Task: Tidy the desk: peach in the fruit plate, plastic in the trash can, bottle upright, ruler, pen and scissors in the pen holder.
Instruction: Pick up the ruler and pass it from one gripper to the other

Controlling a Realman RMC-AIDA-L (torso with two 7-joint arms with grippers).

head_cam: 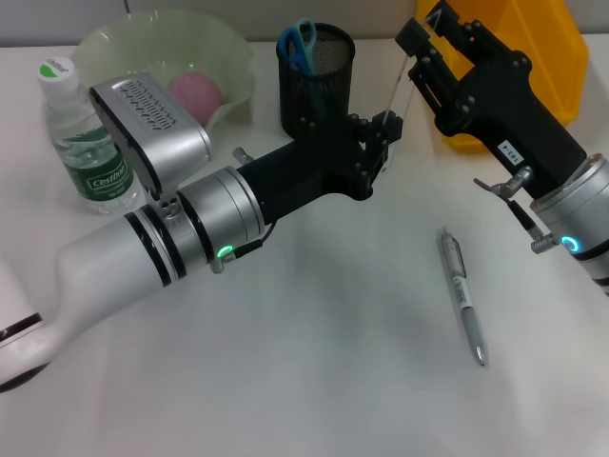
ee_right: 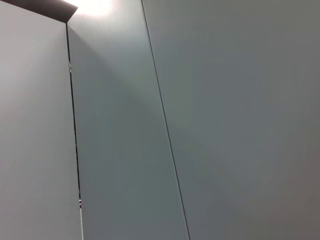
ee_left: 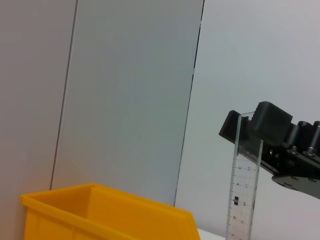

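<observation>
So the ruler (head_cam: 402, 78) hangs upright between pen holder (head_cam: 318, 81) and trash can (head_cam: 519, 57), pinched at its top by the right gripper (head_cam: 416, 40). Left gripper (head_cam: 385, 129) reaches in at the ruler's bottom end, its fingers closed on it.
</observation>
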